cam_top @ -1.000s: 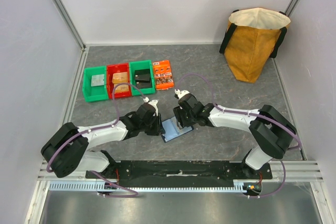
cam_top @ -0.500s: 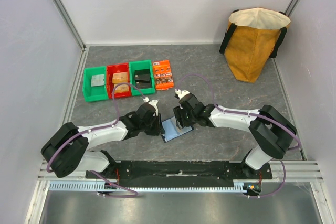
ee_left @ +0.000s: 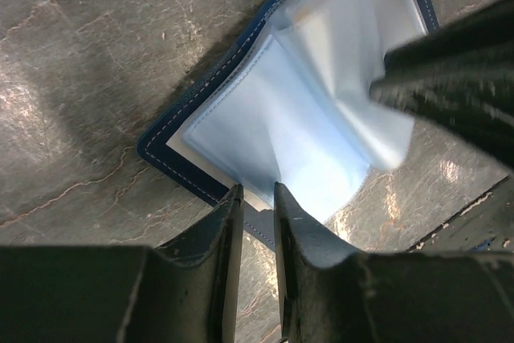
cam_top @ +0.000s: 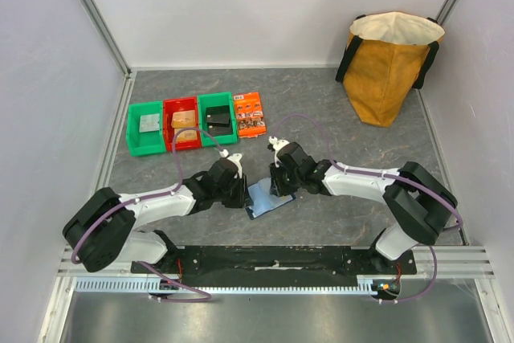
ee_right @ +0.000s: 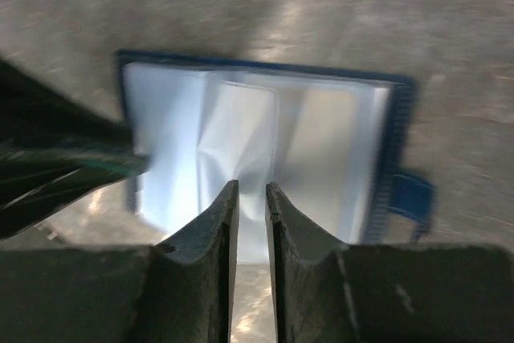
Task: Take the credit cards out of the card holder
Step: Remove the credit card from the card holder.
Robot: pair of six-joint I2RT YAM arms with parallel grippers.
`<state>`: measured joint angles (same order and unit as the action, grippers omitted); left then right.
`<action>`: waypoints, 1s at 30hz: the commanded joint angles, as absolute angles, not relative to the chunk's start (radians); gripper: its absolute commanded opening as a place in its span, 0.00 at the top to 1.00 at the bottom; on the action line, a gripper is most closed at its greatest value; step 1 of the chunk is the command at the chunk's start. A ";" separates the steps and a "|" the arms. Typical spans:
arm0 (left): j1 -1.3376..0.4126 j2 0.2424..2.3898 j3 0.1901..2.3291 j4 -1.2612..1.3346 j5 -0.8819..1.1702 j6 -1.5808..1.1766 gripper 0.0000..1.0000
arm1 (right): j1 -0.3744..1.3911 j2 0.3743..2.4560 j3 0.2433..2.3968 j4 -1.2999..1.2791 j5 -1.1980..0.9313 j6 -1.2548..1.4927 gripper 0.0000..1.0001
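The card holder (cam_top: 263, 197) is a navy wallet lying open on the table, pale blue sleeves facing up. It also shows in the left wrist view (ee_left: 305, 118) and the right wrist view (ee_right: 321, 142). My left gripper (cam_top: 241, 196) (ee_left: 257, 189) is shut to a narrow gap on the wallet's navy left edge. My right gripper (cam_top: 278, 189) (ee_right: 251, 185) is shut to a narrow gap on a wrinkled sleeve near the wallet's middle. The closing tab (ee_right: 409, 194) sticks out on the far side. No credit card shows clear of the sleeves.
Two green bins (cam_top: 144, 138) (cam_top: 217, 130) and a red bin (cam_top: 182, 136) stand at the back left, holding flat grey, black and tan pieces. An orange printed packet (cam_top: 250, 113) lies beside them. A yellow bag (cam_top: 389, 66) stands at the back right.
My right gripper has shifted slightly up and right, and the sleeve has crumpled and risen a little. The left gripper stays put.
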<state>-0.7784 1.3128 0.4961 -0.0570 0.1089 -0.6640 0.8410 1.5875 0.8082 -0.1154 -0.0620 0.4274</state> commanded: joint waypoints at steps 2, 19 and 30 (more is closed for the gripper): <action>-0.782 1.316 0.482 -0.028 0.124 -0.644 0.72 | 0.873 1.516 0.825 -0.031 -0.264 0.472 0.79; -0.784 1.065 0.388 -0.003 0.028 -0.747 0.64 | 0.899 1.580 0.902 -0.113 -0.430 0.377 0.68; -0.781 1.070 0.463 -0.006 0.066 -0.707 0.62 | 0.885 1.421 0.809 -0.212 0.061 0.463 0.44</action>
<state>-0.7811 1.0023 0.3885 -0.0284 0.0380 -0.7280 0.8902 1.4796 0.8410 -0.1608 -0.1497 0.4278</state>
